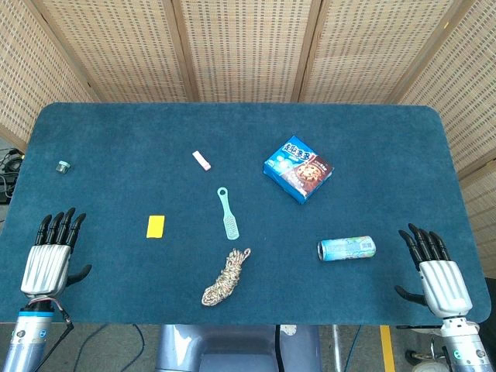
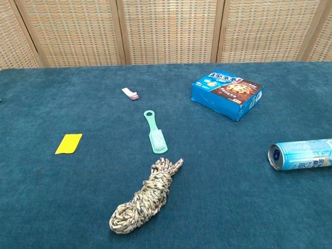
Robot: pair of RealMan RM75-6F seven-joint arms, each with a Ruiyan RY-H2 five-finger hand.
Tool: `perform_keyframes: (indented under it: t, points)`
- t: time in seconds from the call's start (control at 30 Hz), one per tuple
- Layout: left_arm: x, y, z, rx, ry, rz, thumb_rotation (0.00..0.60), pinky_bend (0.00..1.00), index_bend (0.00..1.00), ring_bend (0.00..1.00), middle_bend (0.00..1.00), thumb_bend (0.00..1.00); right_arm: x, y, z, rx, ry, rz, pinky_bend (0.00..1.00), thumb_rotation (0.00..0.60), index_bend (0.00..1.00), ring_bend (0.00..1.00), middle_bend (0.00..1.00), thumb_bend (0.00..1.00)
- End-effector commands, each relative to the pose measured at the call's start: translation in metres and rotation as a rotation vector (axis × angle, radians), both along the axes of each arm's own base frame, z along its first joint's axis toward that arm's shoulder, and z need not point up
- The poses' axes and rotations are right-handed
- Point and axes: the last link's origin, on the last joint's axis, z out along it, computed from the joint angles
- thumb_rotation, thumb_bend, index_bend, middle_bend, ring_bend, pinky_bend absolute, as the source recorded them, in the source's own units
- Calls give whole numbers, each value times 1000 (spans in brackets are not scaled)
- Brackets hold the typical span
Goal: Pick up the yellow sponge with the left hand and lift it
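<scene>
Blue table (image 1: 116,139) before wicker screens (image 1: 248,46) holds yellow sponge (image 1: 156,226)

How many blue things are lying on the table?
2. The blue cookie box lies toward the far right of the table. The blue can lies on its side nearer the right hand. Nothing looks hidden.

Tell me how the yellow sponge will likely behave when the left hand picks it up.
The yellow sponge lies flat and looks very thin, so fingers may struggle to get under an edge on the carpet-like table. It is probably light and soft, likely bending when pinched. Being flat, it should not roll. The left hand rests apart from it, open.
</scene>
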Motion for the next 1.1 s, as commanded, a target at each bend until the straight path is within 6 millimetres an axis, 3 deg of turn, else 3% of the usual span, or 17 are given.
perform_keyframes:
  t: [0.03, 0.9, 1.1]
  points:
    - [-2, 1, 0, 2, 4, 3, 600, 0, 0, 0, 0, 189, 0, 0, 0, 2, 2, -1, 0, 600, 0, 0, 0, 0]
    - [-4, 9, -8, -2, -9, 21, 600, 0, 0, 0, 0, 188, -1, 0, 3, -5, -9, -10, 0, 600, 0, 0, 0, 0]
    - [2, 26, -22, -41, -27, 32, 600, 0, 0, 0, 0, 188, -1, 0, 2, 0, -8, -14, 0, 600, 0, 0, 0, 0]
